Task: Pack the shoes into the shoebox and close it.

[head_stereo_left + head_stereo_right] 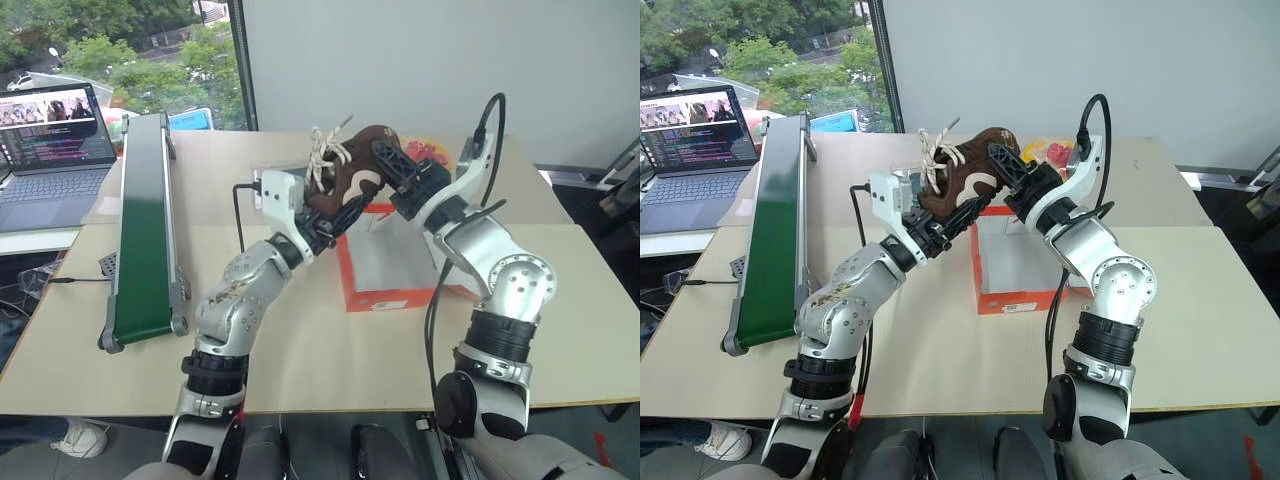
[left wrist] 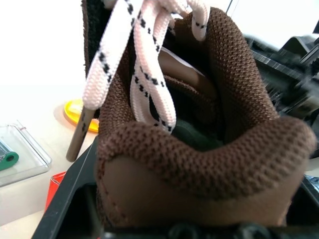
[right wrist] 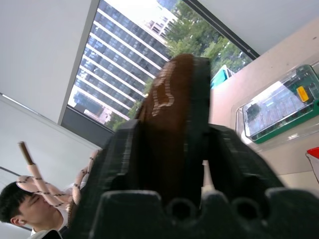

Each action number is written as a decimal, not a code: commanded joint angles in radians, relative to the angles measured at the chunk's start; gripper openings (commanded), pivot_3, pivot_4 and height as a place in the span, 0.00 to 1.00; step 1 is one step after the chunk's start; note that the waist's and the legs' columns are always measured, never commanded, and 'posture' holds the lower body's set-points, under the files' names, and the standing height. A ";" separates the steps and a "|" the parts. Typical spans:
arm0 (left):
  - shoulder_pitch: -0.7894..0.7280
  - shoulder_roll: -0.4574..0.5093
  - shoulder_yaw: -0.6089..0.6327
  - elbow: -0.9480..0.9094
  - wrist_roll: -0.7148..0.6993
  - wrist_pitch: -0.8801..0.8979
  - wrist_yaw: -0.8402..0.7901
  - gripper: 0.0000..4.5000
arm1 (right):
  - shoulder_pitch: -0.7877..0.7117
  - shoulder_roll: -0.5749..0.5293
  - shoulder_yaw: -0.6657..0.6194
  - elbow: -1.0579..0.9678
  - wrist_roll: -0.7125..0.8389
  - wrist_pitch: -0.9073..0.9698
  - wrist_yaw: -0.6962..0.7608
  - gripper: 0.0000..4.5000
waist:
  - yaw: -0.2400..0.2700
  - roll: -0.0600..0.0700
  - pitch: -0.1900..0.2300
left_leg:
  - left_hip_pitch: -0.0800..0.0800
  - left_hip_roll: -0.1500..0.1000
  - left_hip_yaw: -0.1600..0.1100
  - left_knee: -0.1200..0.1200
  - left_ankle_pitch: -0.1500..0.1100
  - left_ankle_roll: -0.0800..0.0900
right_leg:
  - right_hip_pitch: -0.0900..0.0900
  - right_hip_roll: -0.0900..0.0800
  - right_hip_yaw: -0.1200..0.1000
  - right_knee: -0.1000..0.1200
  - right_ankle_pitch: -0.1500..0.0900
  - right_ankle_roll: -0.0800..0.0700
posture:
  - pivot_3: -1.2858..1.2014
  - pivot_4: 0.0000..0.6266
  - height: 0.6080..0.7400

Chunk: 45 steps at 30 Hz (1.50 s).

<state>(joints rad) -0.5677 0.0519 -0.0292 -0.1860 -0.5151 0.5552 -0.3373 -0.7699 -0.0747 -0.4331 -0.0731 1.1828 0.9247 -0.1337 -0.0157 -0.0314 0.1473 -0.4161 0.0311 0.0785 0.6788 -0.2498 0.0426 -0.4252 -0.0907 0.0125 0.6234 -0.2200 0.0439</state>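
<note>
You see both grippers, left [image 1: 335, 215] and right [image 1: 395, 165], pinching one brown shoe [image 1: 350, 175] above the shoebox [image 1: 395, 270]; green conveyor [image 1: 145, 225] at nine o'clock.

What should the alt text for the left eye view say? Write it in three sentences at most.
Two silver robot arms hold a dark brown shoe with cream laces in the air above an open red-orange cardboard shoebox on a beige table. The left hand grips it from below, the right hand from the other side. A green conveyor belt lies further left.

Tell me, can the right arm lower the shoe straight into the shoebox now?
Probably yes: the shoe hangs above the open shoebox, but the left gripper grips it too and must release or follow.
</note>
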 commanded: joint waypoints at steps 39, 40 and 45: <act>0.134 0.089 0.136 -0.036 -0.062 0.034 0.021 1.00 | -0.414 -0.449 0.679 0.958 -0.966 -0.203 0.753 0.08 | 0.003 0.002 0.002 | -0.006 -0.001 0.003 0.001 0.000 0.000 | -0.003 -0.001 0.000 -0.005 0.001 0.002 | 0.52 0.24 1.00; 0.137 0.088 0.137 -0.041 -0.065 0.036 0.023 1.00 | -0.420 -0.440 0.681 0.999 -0.987 -0.227 0.766 0.08 | 0.002 0.002 0.002 | -0.006 -0.001 0.004 0.001 0.000 0.000 | -0.003 -0.001 0.000 -0.005 0.001 0.002 | 0.52 0.24 1.00; 0.172 0.095 0.147 -0.074 -0.067 0.041 0.039 1.00 | -0.446 -0.393 0.677 1.185 -1.076 -0.339 0.784 0.30 | -0.001 0.002 0.002 | -0.005 -0.001 0.004 0.001 0.004 -0.006 | -0.003 0.000 0.000 -0.005 0.001 0.002 | 0.52 0.24 1.00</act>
<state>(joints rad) -0.4015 0.1442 0.1117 -0.2102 -0.5811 0.6118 -0.3030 -1.1908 -0.4689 0.2600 1.0799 0.1391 0.6352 0.6506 -0.0163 -0.0290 0.1488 -0.4205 0.0305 0.0831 0.6799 -0.2444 0.0335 -0.4273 -0.0912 0.0129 0.6183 -0.2190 0.0457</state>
